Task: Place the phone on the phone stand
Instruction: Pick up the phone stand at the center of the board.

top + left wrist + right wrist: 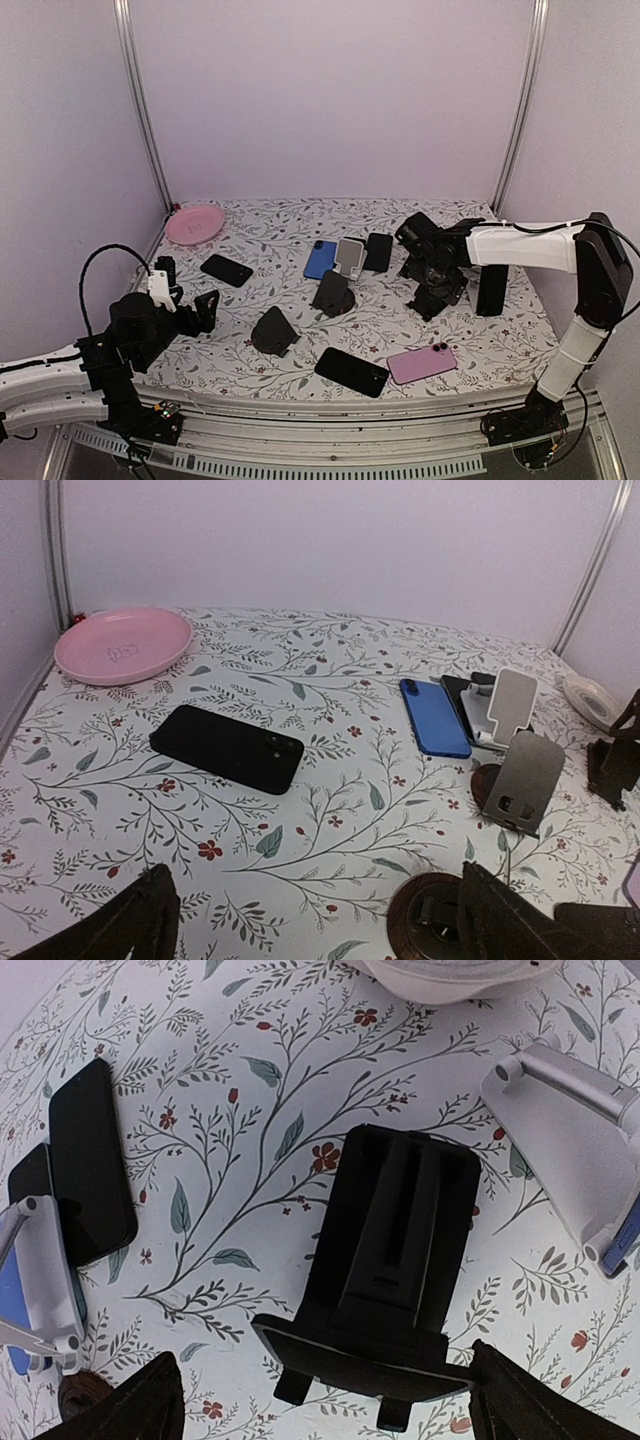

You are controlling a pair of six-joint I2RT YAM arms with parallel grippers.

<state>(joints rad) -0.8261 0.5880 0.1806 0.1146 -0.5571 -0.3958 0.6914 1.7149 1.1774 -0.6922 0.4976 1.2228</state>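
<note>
Several phones lie flat on the floral mat: a black one [226, 270] at the left, a blue one [320, 259], a black one [378, 252], a black one [352, 371] and a pink one [421, 363] in front. My right gripper [432, 272] is open and hovers over a black phone stand [395, 1280], which sits between its spread fingers [120, 1405] without touching them. My left gripper [198, 312] is open and empty, high over the mat [320, 920]. The black phone [228, 747] and the blue phone [434, 716] lie ahead of it.
A pink plate [194, 223] sits at the back left. A white stand [350, 255], a dark stand [333, 293] and a black stand [273, 332] stand mid-table. A round-based stand [440, 920] is by my left gripper's right finger. A silver stand [580, 1140] lies right of the black one.
</note>
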